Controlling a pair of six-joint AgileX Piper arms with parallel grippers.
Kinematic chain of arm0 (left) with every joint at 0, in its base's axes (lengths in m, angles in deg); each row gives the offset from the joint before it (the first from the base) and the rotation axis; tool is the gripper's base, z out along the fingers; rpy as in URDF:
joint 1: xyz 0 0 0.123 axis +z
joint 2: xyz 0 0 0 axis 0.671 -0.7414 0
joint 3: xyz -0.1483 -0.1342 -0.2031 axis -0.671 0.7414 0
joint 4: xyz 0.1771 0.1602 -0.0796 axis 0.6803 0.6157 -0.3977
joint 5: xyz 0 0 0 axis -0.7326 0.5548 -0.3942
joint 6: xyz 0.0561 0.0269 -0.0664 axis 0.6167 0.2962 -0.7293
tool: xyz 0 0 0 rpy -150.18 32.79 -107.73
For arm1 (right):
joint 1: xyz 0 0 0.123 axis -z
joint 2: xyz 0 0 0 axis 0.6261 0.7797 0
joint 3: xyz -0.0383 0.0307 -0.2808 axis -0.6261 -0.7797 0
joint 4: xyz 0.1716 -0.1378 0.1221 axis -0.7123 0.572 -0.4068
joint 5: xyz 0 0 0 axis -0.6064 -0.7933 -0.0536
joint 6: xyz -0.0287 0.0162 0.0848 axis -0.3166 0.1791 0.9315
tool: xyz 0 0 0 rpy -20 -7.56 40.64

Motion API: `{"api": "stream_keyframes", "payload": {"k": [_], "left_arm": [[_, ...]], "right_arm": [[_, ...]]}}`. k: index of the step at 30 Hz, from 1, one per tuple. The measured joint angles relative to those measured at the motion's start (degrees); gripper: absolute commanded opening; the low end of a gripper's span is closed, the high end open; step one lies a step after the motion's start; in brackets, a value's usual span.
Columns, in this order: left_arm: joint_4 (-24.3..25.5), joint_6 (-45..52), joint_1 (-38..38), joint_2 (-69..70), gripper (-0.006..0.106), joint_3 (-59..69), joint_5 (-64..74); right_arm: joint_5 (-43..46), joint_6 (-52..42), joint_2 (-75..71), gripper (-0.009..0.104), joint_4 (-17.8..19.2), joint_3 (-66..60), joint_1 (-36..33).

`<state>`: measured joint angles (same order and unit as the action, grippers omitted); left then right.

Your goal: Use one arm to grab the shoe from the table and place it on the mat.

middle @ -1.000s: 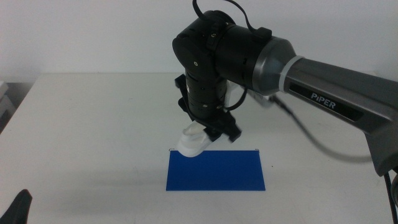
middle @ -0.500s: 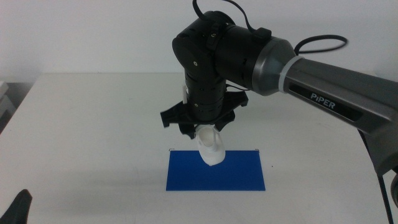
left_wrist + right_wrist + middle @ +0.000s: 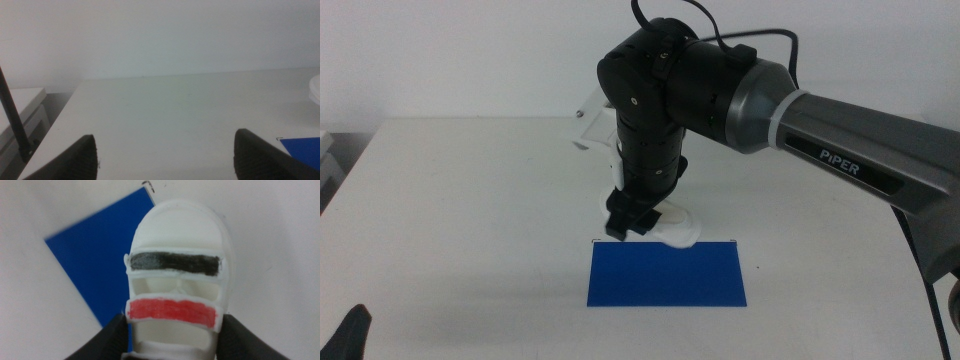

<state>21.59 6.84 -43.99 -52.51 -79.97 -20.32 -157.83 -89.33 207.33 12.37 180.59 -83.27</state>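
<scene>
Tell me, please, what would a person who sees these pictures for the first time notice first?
First, the big black arm marked "PIPER", reaching in from the right over the table. Its right gripper holds the white shoe at the far edge of the blue mat; the wrist view shows one black and one red strap. The left gripper waits open at the near left corner.

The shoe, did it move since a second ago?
Yes. The shoe, held by the right gripper, swung from over the mat's far left corner toward the middle of its far edge, toe now pointing left. The left gripper waits.
</scene>
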Motion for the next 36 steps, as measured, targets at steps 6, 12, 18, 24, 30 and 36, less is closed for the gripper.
{"api": "stream_keyframes", "payload": {"k": [6, 12, 18, 24, 30, 36], "left_arm": [[0.0, 0.0, 0.0, 0.0, 0.094, 0.0, 0.0], [0.0, 0.0, 0.0, 0.0, 0.094, 0.0, 0.0], [0.0, 0.0, 0.0, 0.0, 0.094, 0.0, 0.0], [0.0, 0.0, 0.0, 0.0, 0.094, 0.0, 0.0], [0.0, 0.0, 0.0, 0.0, 0.094, 0.0, 0.0], [0.0, 0.0, 0.0, 0.0, 0.094, 0.0, 0.0]], "right_arm": [[0.0, -12.5, 0.0, -0.003, 1.4, 0.0, 0.0], [0.0, -15.3, 0.0, -0.003, 0.9, 0.0, 0.2], [0.0, -26.3, 0.6, -0.003, -5.7, -0.5, 2.6], [0.0, -32.7, 2.7, -0.003, -8.1, -1.0, 4.9], [0.0, -33.7, 5.8, -0.003, -10.7, -1.1, 5.3], [0.2, -33.7, 8.1, -0.003, -12.2, -1.1, 6.1]]}}
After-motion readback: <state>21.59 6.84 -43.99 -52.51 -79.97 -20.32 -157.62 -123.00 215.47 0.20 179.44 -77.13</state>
